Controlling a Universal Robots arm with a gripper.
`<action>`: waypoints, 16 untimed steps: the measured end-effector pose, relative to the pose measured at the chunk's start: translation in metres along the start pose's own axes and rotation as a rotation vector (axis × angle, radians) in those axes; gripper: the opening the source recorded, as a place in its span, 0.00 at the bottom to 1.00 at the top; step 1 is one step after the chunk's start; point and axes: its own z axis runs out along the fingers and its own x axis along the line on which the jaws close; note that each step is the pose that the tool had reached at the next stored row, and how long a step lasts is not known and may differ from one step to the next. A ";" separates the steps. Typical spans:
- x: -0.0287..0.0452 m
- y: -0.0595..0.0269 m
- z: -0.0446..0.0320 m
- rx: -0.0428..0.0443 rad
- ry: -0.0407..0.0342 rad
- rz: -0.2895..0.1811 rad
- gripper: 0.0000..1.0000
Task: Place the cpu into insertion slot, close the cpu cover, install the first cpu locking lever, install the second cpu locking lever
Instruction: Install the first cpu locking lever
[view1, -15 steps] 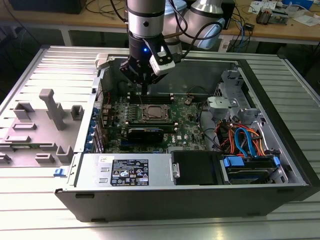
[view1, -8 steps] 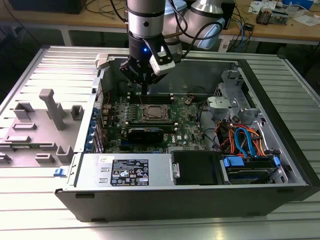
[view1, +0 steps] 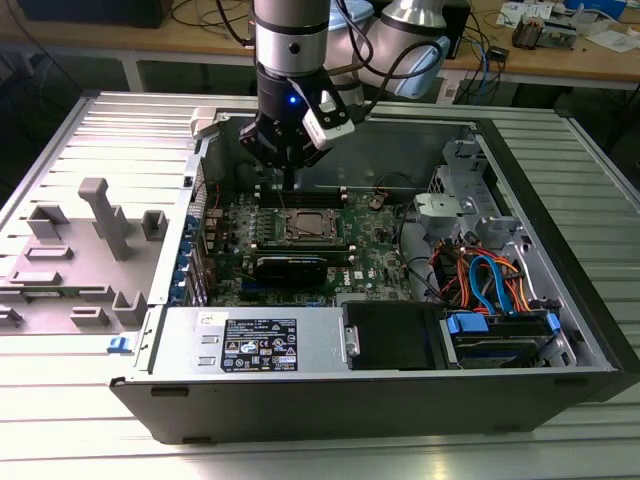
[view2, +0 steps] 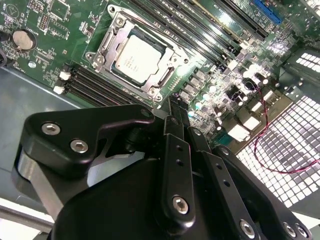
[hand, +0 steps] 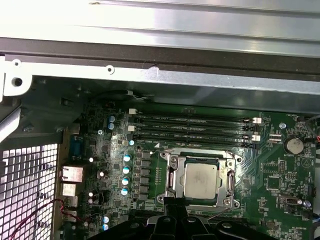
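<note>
Nearest the lens in the second wrist view, the gripper (view2: 173, 107) is built of matte black links studded with silver screw heads. It tapers to two slim fingers whose tips lie together with nothing between them. The tips hang just beside one edge of the insertion slot (view2: 98, 56); whether they touch the board cannot be told. One cpu (view2: 136, 56) sits in that slot, lying flat with its dull silver-grey top facing up. Being square, it has no clear long axis. The cpu cover (view2: 162, 77), a thin bright metal frame, lies down flat around it, and the chip shows through its square window. From the exterior view's left, a grey plastic fixture (view1: 90, 250) with upright pegs rests on the ribbed metal table (view1: 60, 430). Next comes the open computer case (view1: 400, 385) of dark sheet metal, which holds the green motherboard (view1: 370, 255). At the exterior view's right, blue and orange cables (view1: 490, 280) curl inside the case. In the first wrist view, four long black memory slots (hand: 195, 130) run parallel beside the socket, and one round coin cell (hand: 293, 145) sits near them.
</note>
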 end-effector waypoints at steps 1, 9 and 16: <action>0.0000 0.0000 0.0000 0.0000 0.0000 0.000 0.11; 0.0001 0.0000 0.0000 0.0000 -0.0001 -0.001 0.11; 0.0019 0.0001 0.0018 0.0003 0.0003 -0.096 0.11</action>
